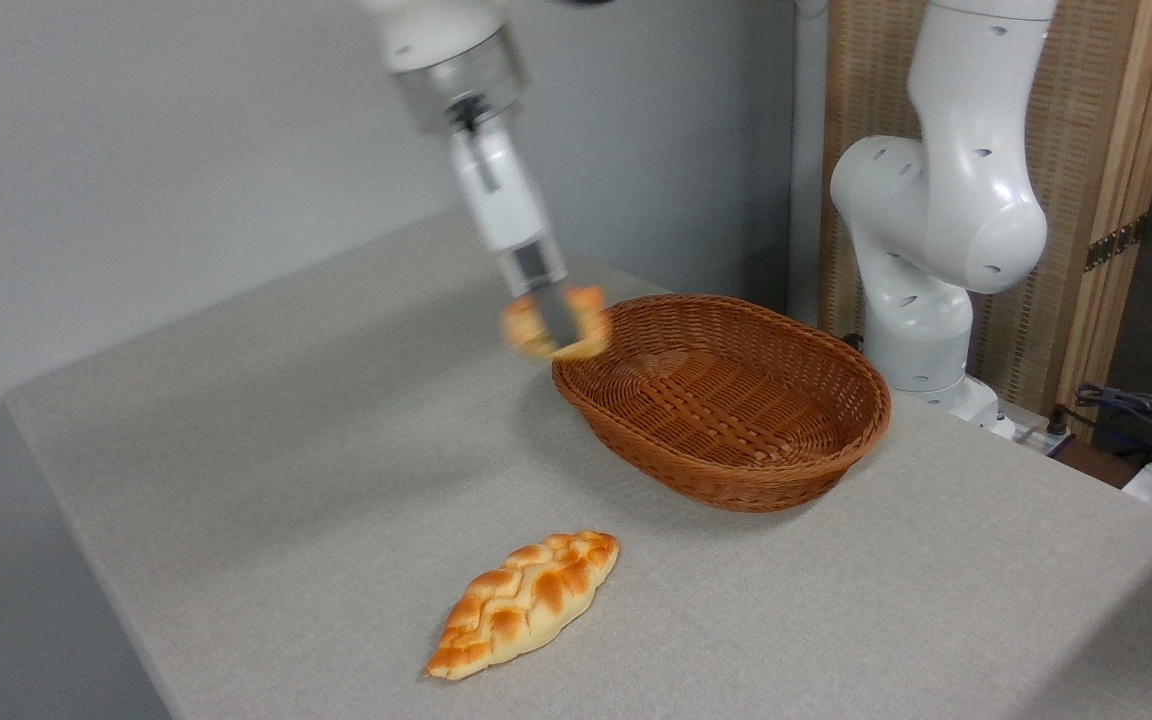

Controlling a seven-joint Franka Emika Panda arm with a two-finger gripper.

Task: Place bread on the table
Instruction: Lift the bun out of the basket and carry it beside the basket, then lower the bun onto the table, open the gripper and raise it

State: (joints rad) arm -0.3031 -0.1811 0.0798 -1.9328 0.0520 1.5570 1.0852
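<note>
The fingers [558,318] were clamped on the bread [554,324], a small round golden bun, blurred in the picture. They held it in the air, above the surface [266,450] and just beside the left rim of the brown wicker basket [726,400]. Above the fingers the white arm [496,180] slanted up and to the left. The basket stood on the grey-beige woven surface near the arm's white base [926,290]. Nearer the camera, well apart from the basket, a braided, pointed loaf [526,602] lay flat on the surface.
</note>
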